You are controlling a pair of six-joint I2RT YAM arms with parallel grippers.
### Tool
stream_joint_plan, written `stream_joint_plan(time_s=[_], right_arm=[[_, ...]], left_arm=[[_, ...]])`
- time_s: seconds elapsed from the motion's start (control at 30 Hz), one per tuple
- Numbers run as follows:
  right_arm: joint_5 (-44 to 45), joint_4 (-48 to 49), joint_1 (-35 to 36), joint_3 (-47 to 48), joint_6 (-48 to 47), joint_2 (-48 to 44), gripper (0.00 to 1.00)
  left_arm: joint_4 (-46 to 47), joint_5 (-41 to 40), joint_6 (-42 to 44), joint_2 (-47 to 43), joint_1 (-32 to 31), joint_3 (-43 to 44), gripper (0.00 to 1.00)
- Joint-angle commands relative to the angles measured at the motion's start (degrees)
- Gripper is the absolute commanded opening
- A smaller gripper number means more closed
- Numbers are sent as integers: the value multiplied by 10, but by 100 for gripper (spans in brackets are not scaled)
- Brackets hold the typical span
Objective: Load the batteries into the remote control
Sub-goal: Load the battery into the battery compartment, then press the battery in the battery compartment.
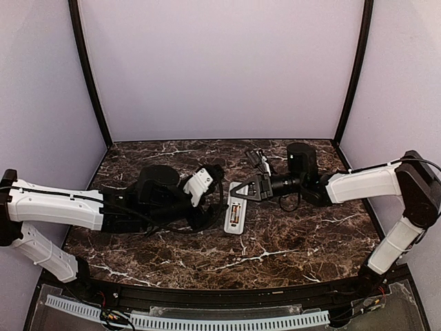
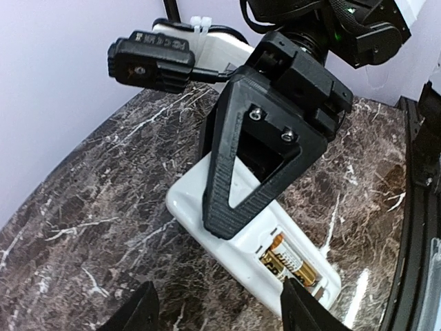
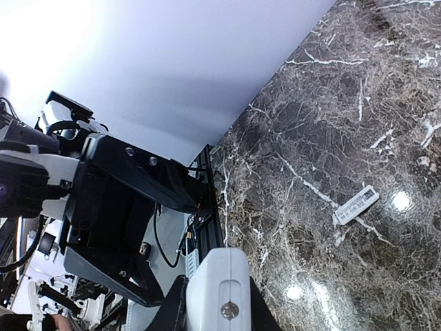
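The right end effector (image 1: 242, 194) reaches in from 3 o'clock with its jaws drawn in narrow, clamped on the 12 o'clock end of the remote control (image 1: 236, 216). In its own wrist view the white body sits between the two dark fingers. From the left wrist, one triangular finger (image 2: 219, 162) lies against the remote's back, just short of the battery bay (image 2: 270, 241).

The left end effector (image 2: 220, 314) comes in from 9 o'clock and hangs just beside the remote. Its fingers stand moderately wide with nothing between them, and they touch nothing.

The remote is held up in the air above the middle of the dark marbled bench (image 1: 296, 241). It is back side up, and its long axis runs roughly from 12 to 6 o'clock. It is slim, white and rounded at the corners. The bay toward its 6 o'clock end is uncovered, and a gold-and-black battery (image 2: 289, 265) lies along it, seated down inside. A second cell lies beside it.

In the right wrist view a small flat white strip (image 3: 357, 205) with dark markings rests on the marble, well apart from the remote.
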Motion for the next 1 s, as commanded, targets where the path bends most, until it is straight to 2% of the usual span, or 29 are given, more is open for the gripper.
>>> stream_joint_plan(time_s=[0.0, 0.13, 0.43, 0.53, 0.67, 0.77, 0.83, 0.97], right_arm=[[1, 45, -2, -6, -9, -25, 0], [3, 45, 1, -5, -12, -29, 0], [11, 39, 9, 0, -21, -33, 0], [11, 40, 9, 2, -22, -35, 0], [11, 41, 10, 1, -21, -41, 0], [14, 40, 9, 0, -23, -47, 0], [14, 38, 9, 0, -22, -48, 0], [24, 22, 0, -7, -28, -52, 0]], left_arm=[[28, 75, -146, 23, 22, -3, 61], [36, 118, -189, 53, 31, 15, 59], [72, 154, -229, 91, 41, 22, 52], [71, 155, -235, 97, 45, 24, 50], [51, 136, -242, 104, 52, 29, 38], [23, 118, -230, 112, 54, 42, 36], [4, 121, -215, 119, 54, 53, 39], [-23, 125, -178, 102, 57, 62, 58]])
